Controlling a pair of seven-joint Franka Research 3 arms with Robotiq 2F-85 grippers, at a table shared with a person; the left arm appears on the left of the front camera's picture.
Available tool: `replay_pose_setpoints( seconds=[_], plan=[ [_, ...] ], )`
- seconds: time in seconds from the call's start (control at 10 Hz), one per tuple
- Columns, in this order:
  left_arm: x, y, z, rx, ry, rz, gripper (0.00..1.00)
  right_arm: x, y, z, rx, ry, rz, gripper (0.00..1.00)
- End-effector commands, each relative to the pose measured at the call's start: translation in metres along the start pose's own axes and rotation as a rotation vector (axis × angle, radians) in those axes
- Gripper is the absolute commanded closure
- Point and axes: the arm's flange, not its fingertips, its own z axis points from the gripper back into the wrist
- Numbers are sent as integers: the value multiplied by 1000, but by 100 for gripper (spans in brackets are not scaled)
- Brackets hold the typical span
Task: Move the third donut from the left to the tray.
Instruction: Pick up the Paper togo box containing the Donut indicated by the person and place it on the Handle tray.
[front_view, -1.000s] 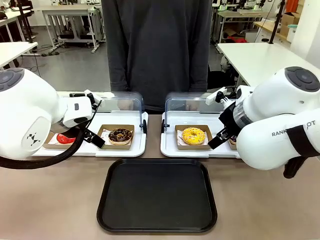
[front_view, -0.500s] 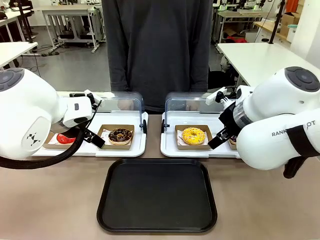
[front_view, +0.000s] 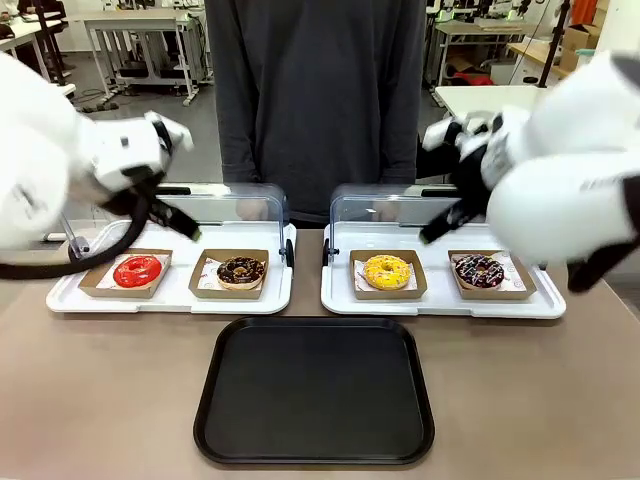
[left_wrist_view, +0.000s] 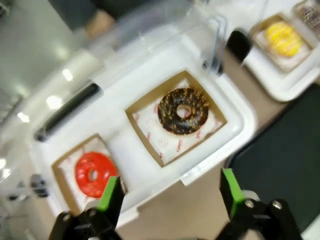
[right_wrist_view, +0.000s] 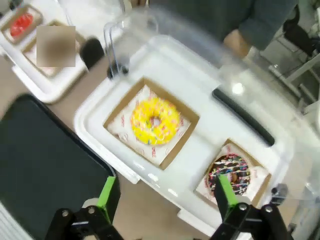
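No part of the transfer is found completed. The third donut, yellow-iced, is observed in its cardboard holder on the right-hand white tray, beyond the black tray on the desk. The black tray is found bare. The right gripper is held above the donut's white tray, fingers spread wide and grasping nothing. The left gripper is likewise released, near the chocolate donut. Descent, grasp, carry and placement are judged outstanding.

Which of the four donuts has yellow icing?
The yellow donut, third from the left in the front view. The leftmost donut is red; the second donut and fourth donut are chocolate-glazed.
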Motion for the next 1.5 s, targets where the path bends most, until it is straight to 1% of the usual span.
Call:
replay_pose_setpoints(
  seconds=[0.0,0.1,0.3,0.4,0.5,0.6,0.7,0.9,1.0,1.3,1.4],
  plan=[
    [19,37,45,-125,26,-34,0,15,-42,46,95,-25,-20,0],
    [23,59,67,-203,38,-93,0,11,-73,70,119,-55,-22,0],
    [8,115,92,-309,29,-192,0,-13,-136,99,206,-121,4,0],
    [-9,146,101,-360,4,-227,0,-31,-166,103,236,-154,-3,0],
    [-33,180,108,-399,-61,-206,0,-57,-197,108,264,-209,-5,0],
    [-60,206,115,-398,-96,-222,0,-83,-220,110,296,-251,-17,0],
    [-90,228,121,-401,-142,-211,0,-109,-238,113,314,-287,-33,0],
    [-139,265,128,-410,-222,-170,0,-152,-267,119,318,-358,-55,0],
    [-158,274,130,-409,-249,-154,0,-167,-276,120,307,-366,-65,0],
    [-184,284,143,-408,-299,-133,0,-197,-282,121,325,-444,-74,0],
    [-184,278,145,-406,-317,-134,0,-201,-283,122,323,-459,-78,0]
  ],
)
